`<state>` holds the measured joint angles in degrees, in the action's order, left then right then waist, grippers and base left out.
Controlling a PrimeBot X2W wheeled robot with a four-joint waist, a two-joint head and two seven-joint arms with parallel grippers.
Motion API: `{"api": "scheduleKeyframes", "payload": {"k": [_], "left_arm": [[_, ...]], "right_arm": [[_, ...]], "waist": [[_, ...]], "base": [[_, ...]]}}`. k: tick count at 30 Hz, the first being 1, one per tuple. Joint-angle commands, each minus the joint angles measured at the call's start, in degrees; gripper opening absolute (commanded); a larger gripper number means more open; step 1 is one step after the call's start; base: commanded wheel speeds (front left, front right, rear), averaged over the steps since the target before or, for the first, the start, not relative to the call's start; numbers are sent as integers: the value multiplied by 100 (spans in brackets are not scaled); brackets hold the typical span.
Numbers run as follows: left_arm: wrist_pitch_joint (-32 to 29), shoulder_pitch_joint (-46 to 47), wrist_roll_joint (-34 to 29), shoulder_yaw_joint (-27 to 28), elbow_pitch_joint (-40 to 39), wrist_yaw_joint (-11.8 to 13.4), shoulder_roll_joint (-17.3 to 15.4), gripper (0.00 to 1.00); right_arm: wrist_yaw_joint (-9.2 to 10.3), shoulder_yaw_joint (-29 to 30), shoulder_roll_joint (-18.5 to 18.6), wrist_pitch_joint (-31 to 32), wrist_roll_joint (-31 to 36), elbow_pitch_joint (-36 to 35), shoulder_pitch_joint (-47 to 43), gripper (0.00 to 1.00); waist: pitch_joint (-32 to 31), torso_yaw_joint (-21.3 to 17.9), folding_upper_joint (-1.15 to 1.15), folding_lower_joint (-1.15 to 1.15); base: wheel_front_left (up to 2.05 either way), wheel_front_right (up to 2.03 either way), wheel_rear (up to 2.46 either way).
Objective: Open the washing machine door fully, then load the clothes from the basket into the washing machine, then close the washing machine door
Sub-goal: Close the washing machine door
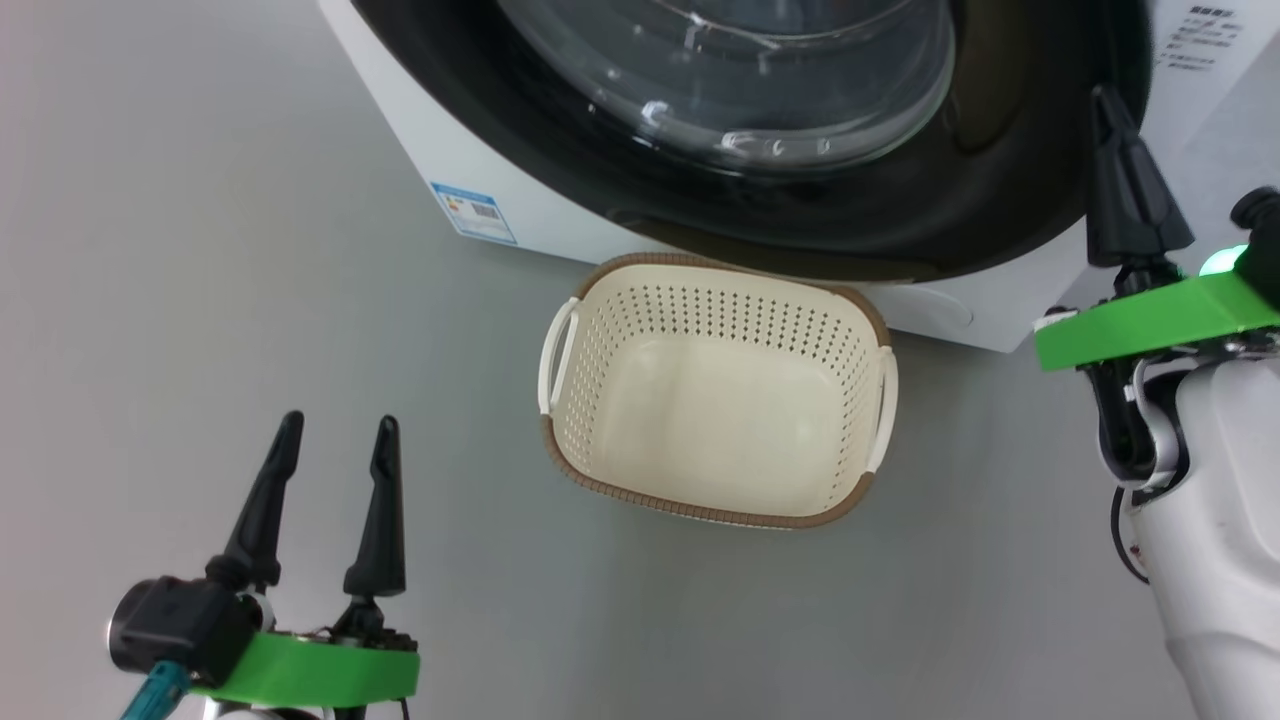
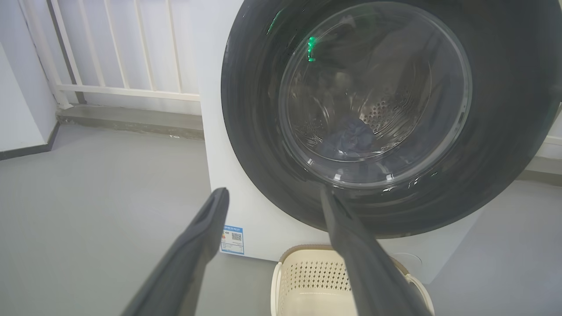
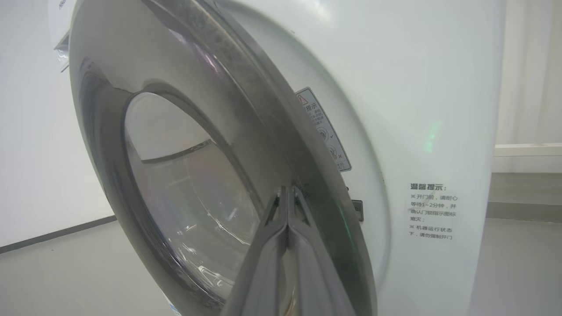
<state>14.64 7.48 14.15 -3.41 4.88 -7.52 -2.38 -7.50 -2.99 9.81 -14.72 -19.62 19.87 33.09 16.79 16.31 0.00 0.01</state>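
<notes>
Left hand (image 1: 340, 420): fingers spread wide, holding nothing, well above the floor, left of the basket.
Basket (image 1: 700, 265): cream, perforated, brown rim; empty, on the floor just below the door.
Washing machine door (image 1: 900, 225): glossy black ring around bulging glass, standing ajar, unlatched. Judged heavy, stiff and slick, with fragile glass, so press on the black rim, not the bowl.
Clothes (image 2: 349, 138): dark bluish bundle seen through the glass, in the drum; judged soft and light.
Right hand (image 1: 1103, 100): fingers pressed together, gripping nothing, tips at the door's right rim.
Washing machine (image 3: 417, 87): white, boxy.
Floor (image 1: 200, 300): smooth, grey.
Room: white railing (image 2: 118, 66), pale wall.
</notes>
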Motion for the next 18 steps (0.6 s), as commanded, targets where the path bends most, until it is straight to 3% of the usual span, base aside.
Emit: {"api": "scheduleKeyframes", "payload": {"k": [1,18], "left_arm": [[36,168,41,161,-189,3,-54,100],[36,578,219,-33,-292,3,-51,100]], "right_arm": [[1,-21,20,-28,53,-101,201,0],[1,462,191,-28,157,-69,1036,0]], "waist": [[174,101,0,-1],[833,379,0,-1]], "base": [[0,0,0],[0,0,0]]}}
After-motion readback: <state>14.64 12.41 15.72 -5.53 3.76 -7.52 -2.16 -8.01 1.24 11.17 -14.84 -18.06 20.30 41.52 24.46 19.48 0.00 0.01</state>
